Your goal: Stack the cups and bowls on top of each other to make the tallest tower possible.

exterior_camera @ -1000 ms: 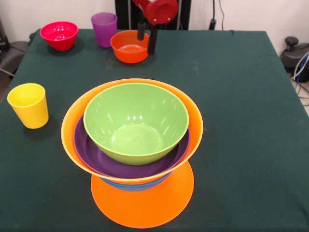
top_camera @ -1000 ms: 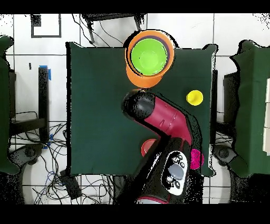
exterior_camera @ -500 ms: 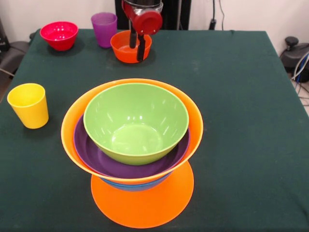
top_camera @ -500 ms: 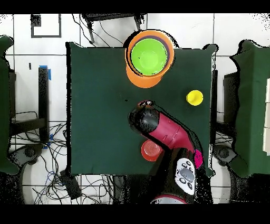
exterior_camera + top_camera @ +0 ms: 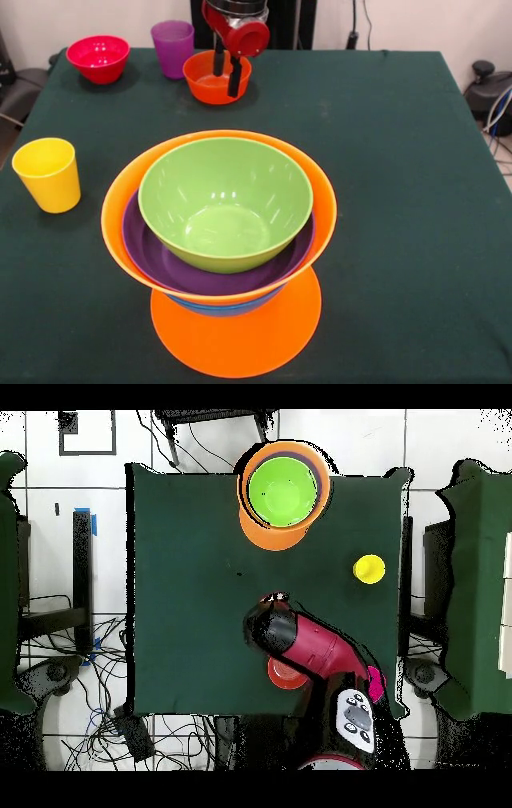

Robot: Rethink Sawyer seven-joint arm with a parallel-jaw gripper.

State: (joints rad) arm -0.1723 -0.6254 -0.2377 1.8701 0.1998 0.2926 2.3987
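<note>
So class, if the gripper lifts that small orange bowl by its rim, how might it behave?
The small orange bowl looks like thin glossy plastic, so it is probably light, stiff and slippery. Held by one side of the rim in the gripper, it may tilt. Its rounded base could let it rock.

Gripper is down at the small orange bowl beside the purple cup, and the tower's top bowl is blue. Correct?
Not quite: the tower's top bowl is green, as the front view shows. Nor is the gripper down at the small orange bowl beside the purple cup.
</note>
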